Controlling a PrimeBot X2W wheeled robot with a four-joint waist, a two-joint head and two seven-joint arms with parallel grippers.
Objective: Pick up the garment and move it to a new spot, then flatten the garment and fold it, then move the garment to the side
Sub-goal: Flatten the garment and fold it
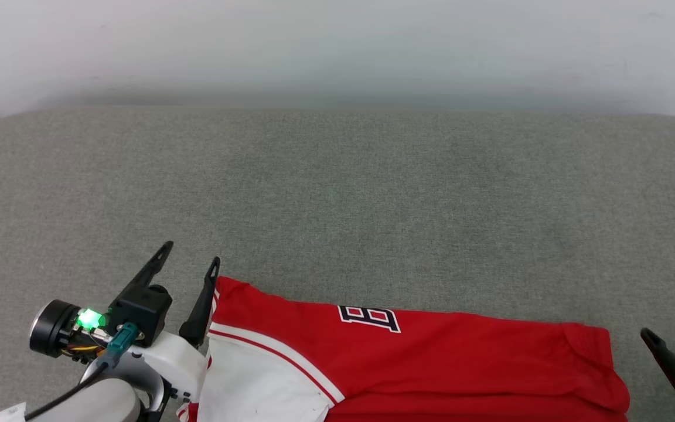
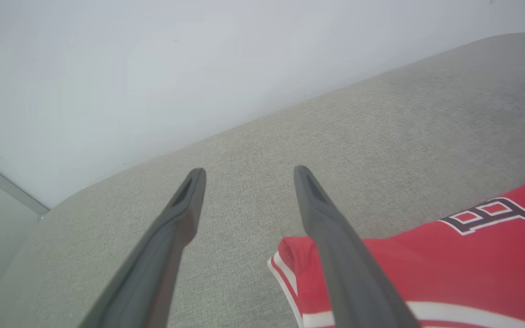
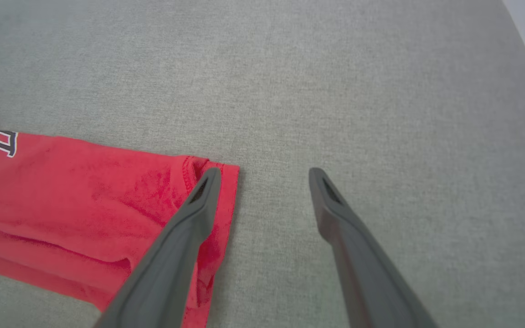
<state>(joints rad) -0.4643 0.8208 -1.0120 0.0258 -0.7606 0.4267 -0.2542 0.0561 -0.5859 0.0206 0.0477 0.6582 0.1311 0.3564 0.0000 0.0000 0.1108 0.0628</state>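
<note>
I have both arms low over the grey padded surface, one at each end of the garment. My left gripper has its two dark fingers spread wide with nothing between them. In the left wrist view, bare grey fabric shows in the gap. The garment's corner, with its red-and-white striped trim, sits just to the inside of that gripper, and the inner finger crosses in front of it. I cannot tell whether the finger touches the cloth. From there the red body runs away toward my other arm, with a white sleeve panel close behind the left gripper's inner finger. A black, white-outlined letter B sits further along near the far edge. My right gripper is also spread wide and grasps nothing. In the right wrist view its inner finger lies over the garment's red hem corner, while the outer finger and the gap between them are over bare surface. In the head view that gripper sits just beside the garment's end, a little apart from it. The shirt lies fairly flat between the two grippers, with a soft fold along its near side. Beyond both sets of fingertips the surface runs on to a pale wall.
</note>
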